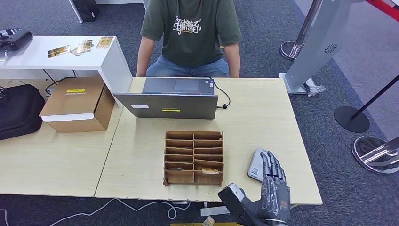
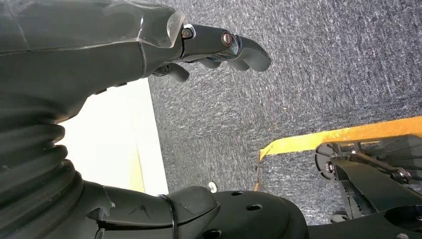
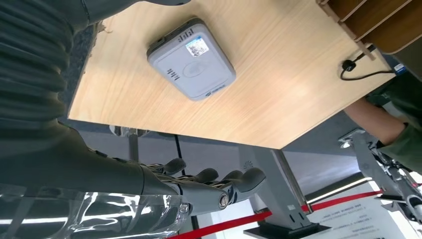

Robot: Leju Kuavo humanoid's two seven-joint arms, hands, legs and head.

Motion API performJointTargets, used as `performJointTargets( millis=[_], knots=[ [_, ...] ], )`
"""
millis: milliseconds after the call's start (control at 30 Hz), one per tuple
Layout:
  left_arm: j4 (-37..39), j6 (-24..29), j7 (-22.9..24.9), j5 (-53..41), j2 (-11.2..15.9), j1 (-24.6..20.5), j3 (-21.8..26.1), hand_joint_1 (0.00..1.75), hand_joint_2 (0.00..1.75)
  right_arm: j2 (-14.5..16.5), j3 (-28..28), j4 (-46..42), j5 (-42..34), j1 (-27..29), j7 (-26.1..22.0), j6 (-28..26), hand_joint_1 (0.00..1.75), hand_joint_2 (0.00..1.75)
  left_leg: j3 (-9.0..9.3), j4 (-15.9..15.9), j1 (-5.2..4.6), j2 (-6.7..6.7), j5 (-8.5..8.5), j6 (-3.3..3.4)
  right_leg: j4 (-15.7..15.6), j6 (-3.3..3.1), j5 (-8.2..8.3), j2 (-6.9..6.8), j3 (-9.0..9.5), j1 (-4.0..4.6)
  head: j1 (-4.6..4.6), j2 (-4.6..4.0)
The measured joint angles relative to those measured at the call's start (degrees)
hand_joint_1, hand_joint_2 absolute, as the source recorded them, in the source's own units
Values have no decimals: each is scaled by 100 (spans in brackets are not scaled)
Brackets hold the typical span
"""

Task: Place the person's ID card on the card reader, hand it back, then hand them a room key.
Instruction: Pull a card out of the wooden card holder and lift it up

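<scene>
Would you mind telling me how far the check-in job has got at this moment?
It looks barely started. The card reader lies bare on the table, no ID card on it. The right hand hovers by the reader, holding nothing, fingers apart. The left hand hangs beside the table, also holding nothing. The person sits behind the laptop. Reading the card, returning it and handing over a room key all remain.

This looks like a check-in desk in a hotel lobby or office: a pale wood table (image 1: 263, 108) with a laptop (image 1: 171, 99), a card reader (image 3: 191, 59) and a box of card slots (image 1: 193, 157), grey carpet (image 1: 339, 70), and rope-line posts (image 1: 295, 44).
</scene>
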Motion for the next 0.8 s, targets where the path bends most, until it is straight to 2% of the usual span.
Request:
performJointTargets(
  millis=[533, 600, 733, 800],
  knots=[
    [0, -13, 0, -172, -4, -7, 75, 0, 175, 184, 68, 836, -358, -603, -373, -203, 0, 175, 0, 0, 0, 0, 0, 0, 0, 0, 0, 0, 0, 0, 1, 1],
    [0, -16, 0, -219, -7, -8, 91, 0, 175, 184, 70, 883, -75, -626, -328, -283, 0, 175, 0, 0, 0, 0, 0, 0, 0, 0, 0, 0, 0, 0, 0, 0],
    [0, -40, -20, -321, -6, -13, 97, 0, 175, 173, 125, 918, 1159, -685, -85, -246, 0, 175, 0, 0, 0, 0, 0, 0, 0, 0, 0, 0, -1, 0, 0, -1],
    [0, -53, -41, -350, -4, -14, 99, 0, 175, 146, 176, 919, 1545, -702, -4, -186, 0, 175, 0, 0, 0, 0, 0, 0, 0, 0, 0, 0, -1, 0, 0, -1]
  ],
)
